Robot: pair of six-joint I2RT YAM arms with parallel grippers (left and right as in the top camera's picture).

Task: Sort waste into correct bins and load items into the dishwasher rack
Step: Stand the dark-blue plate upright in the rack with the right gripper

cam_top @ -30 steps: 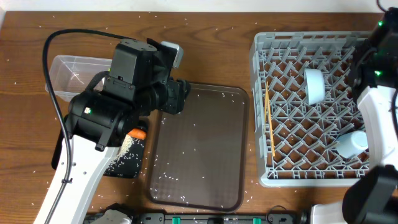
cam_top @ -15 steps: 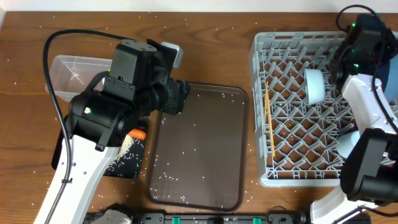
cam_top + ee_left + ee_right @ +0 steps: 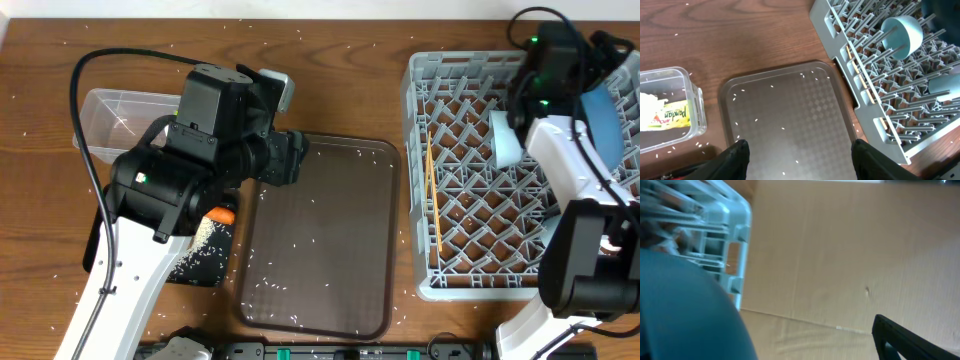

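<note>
Two tools showed: the left tool (image 3: 802, 162) hung wide open and empty over the brown tray (image 3: 790, 115). The right tool (image 3: 590, 75) gripped the blue plate (image 3: 600, 115) above the dishwasher rack (image 3: 418, 150).

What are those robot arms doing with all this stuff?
They are tidying up after a meal. The right hand holds a big blue plate over the grey dishwasher rack. A light-blue cup and yellow chopsticks already sit in the rack. The left hand hangs open over the brown tray, holding nothing. Rice grains lie scattered on that tray.
</note>
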